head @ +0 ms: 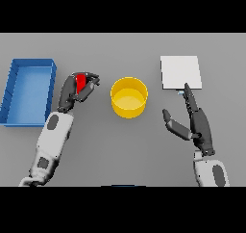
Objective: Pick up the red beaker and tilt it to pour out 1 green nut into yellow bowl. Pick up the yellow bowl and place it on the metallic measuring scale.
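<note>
We saw the left hand [76,93] curled round the red beaker [81,82], bowl [129,97] just to its right, apart. Right hand [197,123] lay slack, holding nothing, fingertips at the scale [180,72]. Best move, we judged: carry the beaker over the bowl, tip slowly, stop at 1 nut.

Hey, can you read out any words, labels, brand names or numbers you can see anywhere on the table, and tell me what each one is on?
No readable text anywhere.
The red beaker in the left hand: no markings visible.
The yellow bowl: plain.
The metallic measuring scale: blank top, no display digits visible.
The blue bin: no label.
The right hand, open beside the scale: no markings.
</note>
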